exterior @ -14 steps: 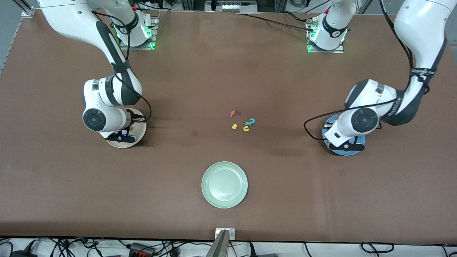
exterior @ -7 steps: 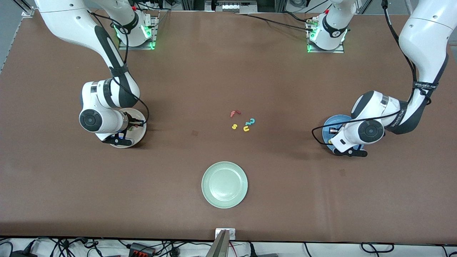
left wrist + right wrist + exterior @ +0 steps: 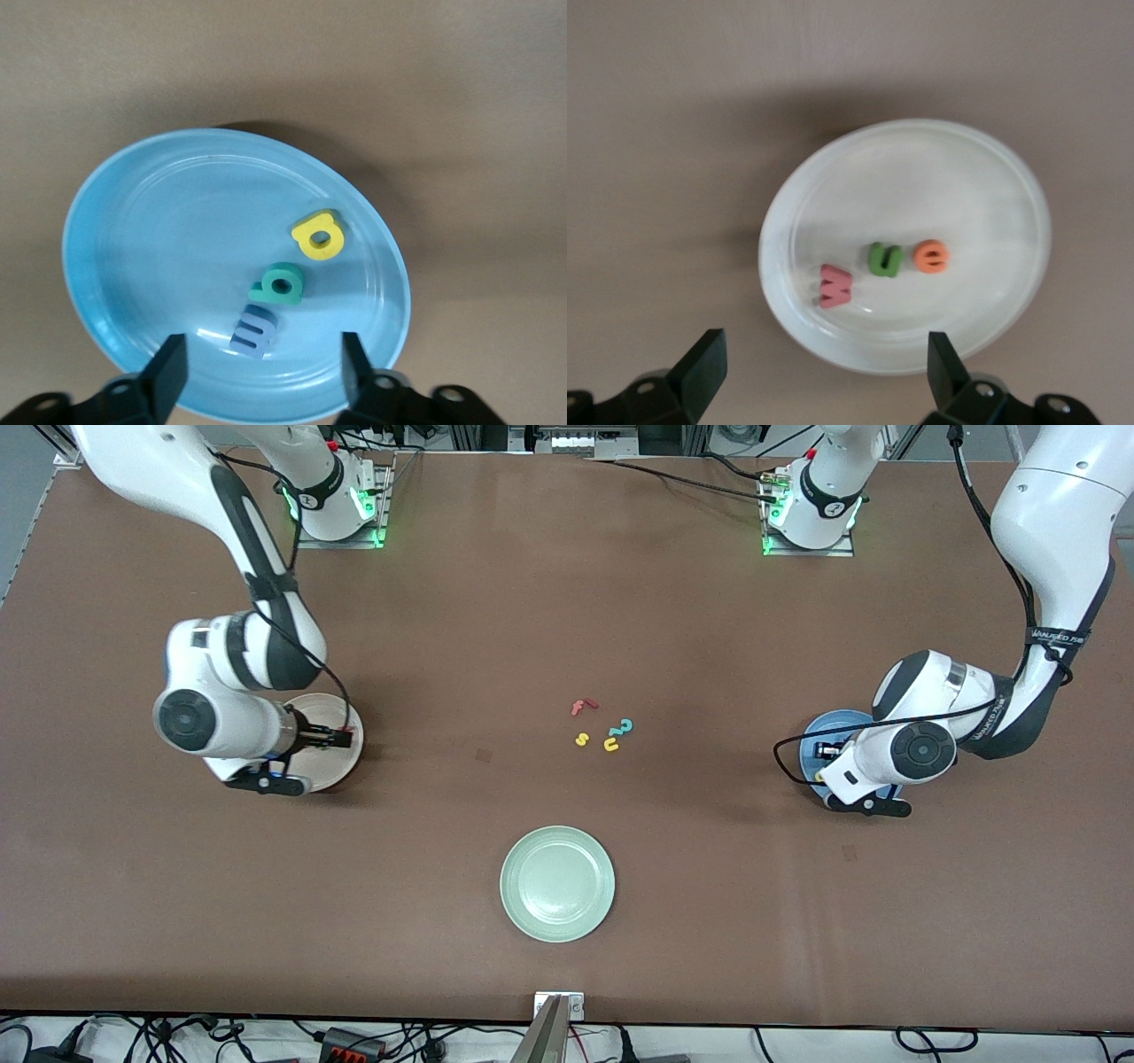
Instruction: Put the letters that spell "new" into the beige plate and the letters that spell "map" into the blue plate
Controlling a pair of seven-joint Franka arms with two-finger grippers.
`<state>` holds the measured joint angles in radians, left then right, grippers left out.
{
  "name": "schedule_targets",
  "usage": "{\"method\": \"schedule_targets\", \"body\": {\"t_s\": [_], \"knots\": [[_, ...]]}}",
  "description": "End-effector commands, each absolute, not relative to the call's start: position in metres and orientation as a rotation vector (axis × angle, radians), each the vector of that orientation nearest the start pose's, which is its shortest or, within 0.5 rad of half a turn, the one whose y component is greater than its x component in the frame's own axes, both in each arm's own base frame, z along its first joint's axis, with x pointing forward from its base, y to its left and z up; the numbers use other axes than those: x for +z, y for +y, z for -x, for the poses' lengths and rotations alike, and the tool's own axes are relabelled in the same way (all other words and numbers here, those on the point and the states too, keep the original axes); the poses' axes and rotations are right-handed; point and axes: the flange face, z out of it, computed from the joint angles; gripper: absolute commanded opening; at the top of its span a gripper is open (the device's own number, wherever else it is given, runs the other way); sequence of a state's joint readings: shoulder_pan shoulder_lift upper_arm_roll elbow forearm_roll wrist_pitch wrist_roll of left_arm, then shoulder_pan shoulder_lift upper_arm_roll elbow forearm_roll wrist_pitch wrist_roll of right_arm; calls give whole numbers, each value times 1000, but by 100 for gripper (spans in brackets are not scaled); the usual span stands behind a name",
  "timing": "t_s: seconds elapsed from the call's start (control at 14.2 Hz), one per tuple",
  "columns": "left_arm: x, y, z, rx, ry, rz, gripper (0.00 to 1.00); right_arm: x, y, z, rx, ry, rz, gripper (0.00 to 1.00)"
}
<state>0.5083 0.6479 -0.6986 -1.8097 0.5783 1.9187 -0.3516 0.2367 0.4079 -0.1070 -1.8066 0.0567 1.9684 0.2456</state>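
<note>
both sets dropped in so both claws wide open and empty: left gripper over the blue plate with m, a, p, right gripper over the beige plate with n, e, w.

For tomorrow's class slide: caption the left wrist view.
Open left hand over the blue plate holding m, a, p.
</note>
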Motion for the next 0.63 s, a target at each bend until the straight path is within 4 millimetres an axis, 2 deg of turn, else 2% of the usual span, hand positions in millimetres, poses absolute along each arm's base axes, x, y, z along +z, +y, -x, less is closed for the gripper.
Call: {"method": "schedule_targets", "body": {"t_s": [0.0, 0.14, 0.21, 0.28, 0.42, 0.56], "knots": [[285, -64, -622, 414, 196, 2896, 100, 384, 68, -635, 329, 226, 3135, 100], [316, -74, -632, 407, 235, 2889, 100, 432, 64, -646, 304, 228, 3143, 100], [335, -82, -637, 398, 258, 2889, 100, 453, 56, -651, 265, 248, 3141, 100], [347, -88, -638, 405, 276, 2892, 100, 469, 46, -656, 218, 275, 3136, 100], [368, -102, -641, 408, 288, 2918, 100, 488, 26, -659, 169, 313, 3127, 100], [399, -112, -646, 423, 267, 2958, 100, 515, 4, -654, 104, 293, 3129, 100]]}}
